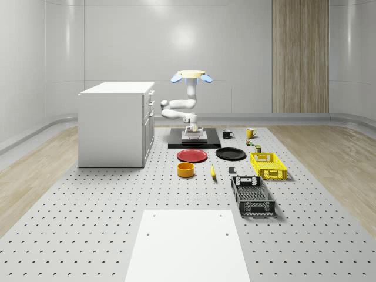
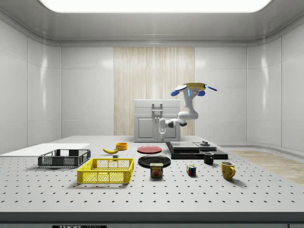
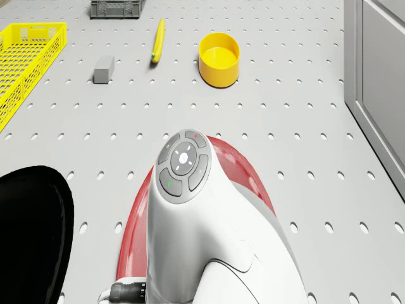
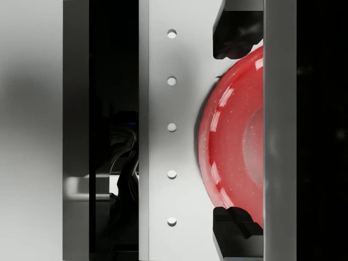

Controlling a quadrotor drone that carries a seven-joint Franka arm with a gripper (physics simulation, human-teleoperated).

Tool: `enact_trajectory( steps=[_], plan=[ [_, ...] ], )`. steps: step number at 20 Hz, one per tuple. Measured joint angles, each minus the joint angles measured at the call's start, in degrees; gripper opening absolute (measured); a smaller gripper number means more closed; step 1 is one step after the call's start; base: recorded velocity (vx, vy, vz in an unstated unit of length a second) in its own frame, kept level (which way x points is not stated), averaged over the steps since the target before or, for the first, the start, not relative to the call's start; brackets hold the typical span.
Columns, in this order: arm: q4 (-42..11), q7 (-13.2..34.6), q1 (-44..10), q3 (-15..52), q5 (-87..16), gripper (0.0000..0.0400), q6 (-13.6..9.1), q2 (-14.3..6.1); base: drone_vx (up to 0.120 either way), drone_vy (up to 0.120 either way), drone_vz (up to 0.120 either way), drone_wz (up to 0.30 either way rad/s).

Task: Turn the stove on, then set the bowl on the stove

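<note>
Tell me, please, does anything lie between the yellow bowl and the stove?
Yes: the red plate lies on the table between the yellow bowl and the black stove. The gripper hangs just in front of the stove.

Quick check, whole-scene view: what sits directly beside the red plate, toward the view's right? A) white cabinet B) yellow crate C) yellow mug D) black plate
D: the black plate lies just to the whole-scene view's right of the red plate, while the yellow crate sits farther right and nearer the camera.
</note>
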Motion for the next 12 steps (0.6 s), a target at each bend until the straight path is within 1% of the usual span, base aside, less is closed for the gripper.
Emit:
enact_trajectory(
  steps=[12],
  plan=[
    [0.02, 0.09, -0.11, 0.02, 0.13, 0.0400, 0.25, -0.27, 0.120, 0.000, 0.000, 0.000]
  ],
)
